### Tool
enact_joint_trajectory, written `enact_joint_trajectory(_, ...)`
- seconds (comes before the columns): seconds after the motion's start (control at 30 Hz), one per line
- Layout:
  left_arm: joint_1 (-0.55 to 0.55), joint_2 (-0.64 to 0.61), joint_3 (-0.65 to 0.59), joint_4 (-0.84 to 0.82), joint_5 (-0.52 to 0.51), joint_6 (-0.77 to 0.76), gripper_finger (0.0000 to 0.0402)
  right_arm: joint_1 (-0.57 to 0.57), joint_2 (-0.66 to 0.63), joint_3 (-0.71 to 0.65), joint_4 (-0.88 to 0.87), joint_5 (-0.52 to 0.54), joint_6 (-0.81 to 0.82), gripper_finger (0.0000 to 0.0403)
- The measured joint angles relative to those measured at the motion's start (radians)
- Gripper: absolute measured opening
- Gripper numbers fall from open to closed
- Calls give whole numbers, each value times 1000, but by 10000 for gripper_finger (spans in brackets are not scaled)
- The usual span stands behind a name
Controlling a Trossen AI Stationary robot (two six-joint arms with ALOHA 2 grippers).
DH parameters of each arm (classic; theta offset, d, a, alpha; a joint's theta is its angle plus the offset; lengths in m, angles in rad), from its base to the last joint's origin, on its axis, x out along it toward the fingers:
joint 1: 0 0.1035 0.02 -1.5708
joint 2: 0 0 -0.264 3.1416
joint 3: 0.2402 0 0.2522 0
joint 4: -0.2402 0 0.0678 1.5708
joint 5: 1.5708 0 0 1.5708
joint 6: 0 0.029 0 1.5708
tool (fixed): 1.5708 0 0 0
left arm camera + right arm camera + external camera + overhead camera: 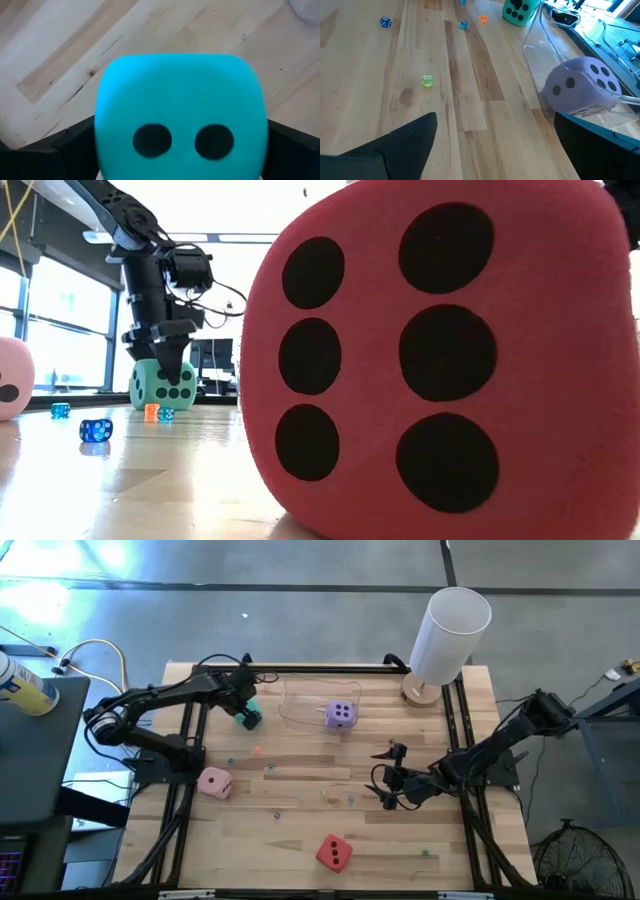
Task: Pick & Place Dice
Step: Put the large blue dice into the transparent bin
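With the teal die [248,715] between its open fingers, the left gripper [246,712] is sitting near the table's [300,840] far left side, just beside the clear tray [300,715]. The purple die [341,714] is lying inside that tray. The right gripper [392,772] is hanging with its fingers spread wide over bare wood right of centre. The pink die [215,782] is resting near the left edge, and the red die [334,853] near the front edge. Small dice [427,80] are dotting the open middle. A white cylinder [448,635] is standing at the far right corner.
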Motion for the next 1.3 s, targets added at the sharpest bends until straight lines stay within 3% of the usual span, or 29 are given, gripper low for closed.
enact_joint_trajectory(0.8, 1, 17, -4, 124, 101, -76, 399, 0, -1, 0, 0, -14, 0, 394)
enact_joint_trajectory(1.3, -24, -265, -6, 64, 305, -109, 399, 0, -1, 0, 0, -12, 1, 394)
